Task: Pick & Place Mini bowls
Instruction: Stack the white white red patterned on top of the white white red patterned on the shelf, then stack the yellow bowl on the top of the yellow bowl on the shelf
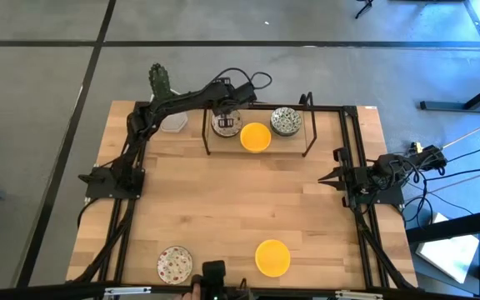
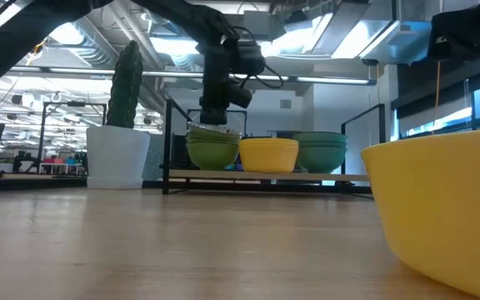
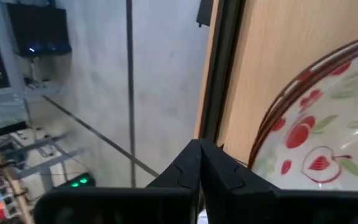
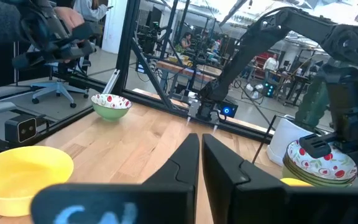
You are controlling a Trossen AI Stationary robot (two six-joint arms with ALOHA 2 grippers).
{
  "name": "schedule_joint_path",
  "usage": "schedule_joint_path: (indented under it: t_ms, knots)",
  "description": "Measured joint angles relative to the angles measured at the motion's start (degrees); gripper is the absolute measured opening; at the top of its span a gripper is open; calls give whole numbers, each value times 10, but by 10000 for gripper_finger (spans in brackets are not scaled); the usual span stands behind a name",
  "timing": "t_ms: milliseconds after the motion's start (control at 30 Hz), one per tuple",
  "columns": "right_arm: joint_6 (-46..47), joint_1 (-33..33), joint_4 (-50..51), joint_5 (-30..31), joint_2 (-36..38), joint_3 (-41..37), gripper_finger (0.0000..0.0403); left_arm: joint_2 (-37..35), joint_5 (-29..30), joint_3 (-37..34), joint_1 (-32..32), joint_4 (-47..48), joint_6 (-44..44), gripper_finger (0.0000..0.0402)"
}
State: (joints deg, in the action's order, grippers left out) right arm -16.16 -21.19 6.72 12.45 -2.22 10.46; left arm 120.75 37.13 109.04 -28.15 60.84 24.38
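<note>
High view: the left gripper (image 1: pixel 226 117) hangs over the stack of red-speckled white mini bowls (image 1: pixel 226 127) on the black wire rack (image 1: pixel 310 125), beside a plain yellow bowl (image 1: pixel 255 137) and a blue-green patterned bowl (image 1: pixel 286 121). Low view: it stands just above that stack (image 2: pixel 212 147). Left wrist view: its fingers (image 3: pixel 185 171) are pressed together, empty. Right wrist view: the right gripper (image 4: pixel 201 163), fingers closed and empty, waits at the table's right edge.

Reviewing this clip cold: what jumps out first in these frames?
The left gripper is shut, reaching over the red-speckled bowl stack at the far side of the table, inside a black frame rack. Beside that stack sit a yellow bowl and a blue-green patterned bowl. Near the front edge lie another yellow bowl and a speckled bowl; the right gripper waits shut at the right side.
</note>
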Motion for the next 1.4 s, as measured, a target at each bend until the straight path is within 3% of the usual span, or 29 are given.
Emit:
schedule_joint_path:
  t_ms: [267,700,967,1200,1400]
  knots:
    - [4,0,0,0,0,0,22,0,-27,-28,-10,-26,-14,1]
    - [-2,0,0,0,0,0,22,-10,-4,-31,-3,-52,-5,2]
    - [3,0,3,0,0,0,22,-47,-98,-31,9,-82,-11,2]
    - [6,0,6,0,0,0,22,-133,-228,-32,108,-97,31,2]
    - [7,0,9,0,0,0,22,-248,-223,-144,244,-97,52,2]
